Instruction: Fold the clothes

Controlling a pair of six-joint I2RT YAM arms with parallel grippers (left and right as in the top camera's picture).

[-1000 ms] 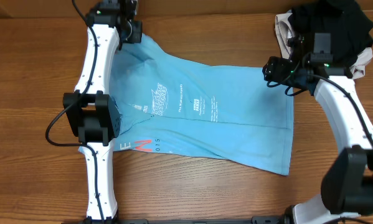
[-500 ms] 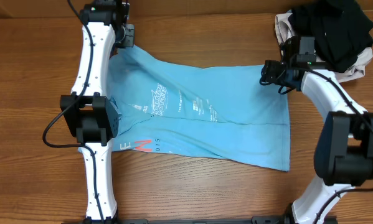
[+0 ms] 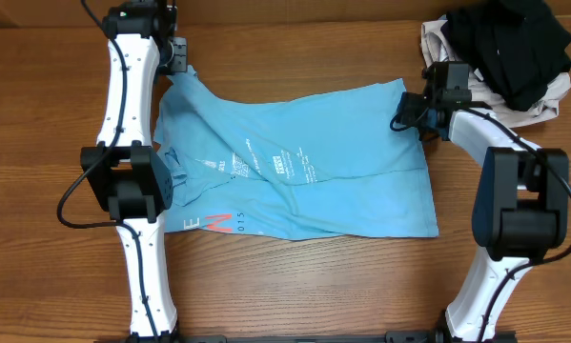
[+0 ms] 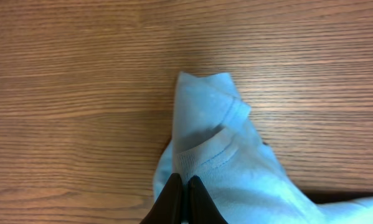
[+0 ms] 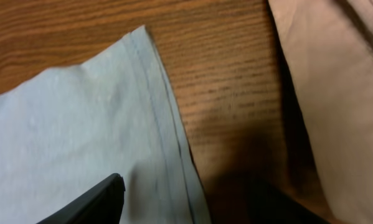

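The clothes, a sky-blue t-shirt point(image 3: 304, 181), lie spread on the wooden table with small white print facing up and red letters near the front left. My left gripper point(image 3: 177, 63) is at the far left corner, shut on the fabric just behind a sleeve point(image 4: 206, 106); its black fingertips point(image 4: 174, 194) press together with the cloth between them. My right gripper point(image 3: 403, 110) is at the shirt's far right corner. Its jaws stand open, one finger point(image 5: 89, 202) over the blue cloth and the other over bare wood, with the stitched hem point(image 5: 167, 124) between them.
A black garment point(image 3: 512, 40) is piled on a beige one point(image 3: 542, 107) at the back right corner, close behind my right gripper. The beige cloth point(image 5: 339, 99) fills the right side of the right wrist view. Bare wood surrounds the shirt.
My left gripper has drawn its corner of the shirt to the left, and the nearby cloth has shifted with it. The right gripper moved down to the far right corner, jaws narrowing.
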